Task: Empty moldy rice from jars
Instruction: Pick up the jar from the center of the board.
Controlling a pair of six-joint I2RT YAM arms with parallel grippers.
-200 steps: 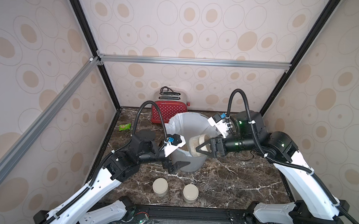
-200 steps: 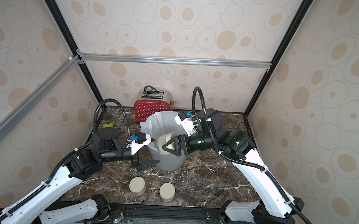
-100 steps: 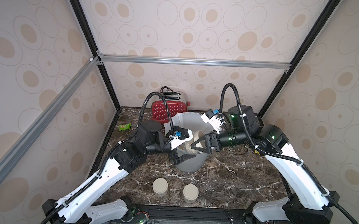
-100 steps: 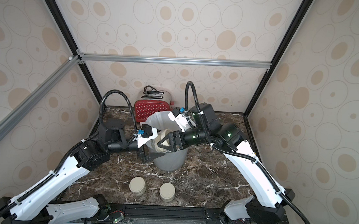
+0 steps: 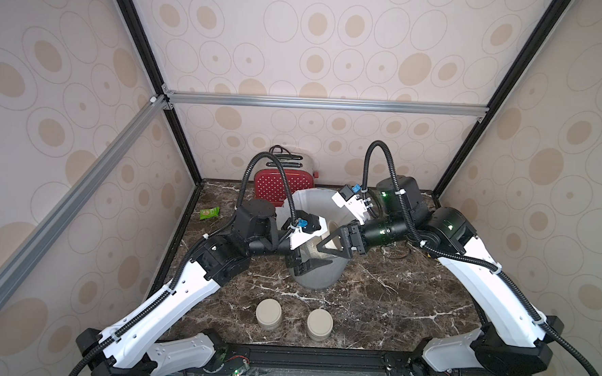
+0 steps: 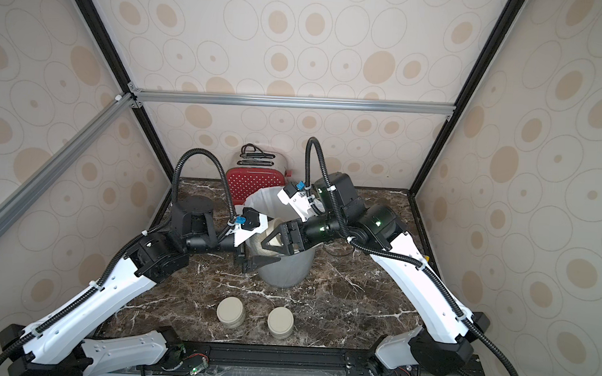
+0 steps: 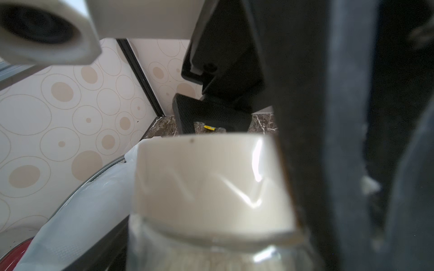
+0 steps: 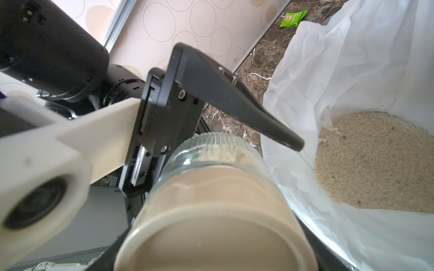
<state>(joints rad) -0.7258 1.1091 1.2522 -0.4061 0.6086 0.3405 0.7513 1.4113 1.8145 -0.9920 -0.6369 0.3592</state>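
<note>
The right gripper (image 5: pixel 325 248) holds one jar (image 8: pixel 218 169) sideways by its lid (image 8: pixel 211 223) end, just above the rim of the bin (image 5: pixel 317 285). The left gripper (image 5: pixel 311 252) is wide open, with its fingers on both sides of the glass, and does not seem to squeeze it. The lid is on with the moldy rice (image 8: pixel 223 152) inside, so if the left one closes crooked or the right one twists too soon, the jar could slip and drop into the bin.
</note>
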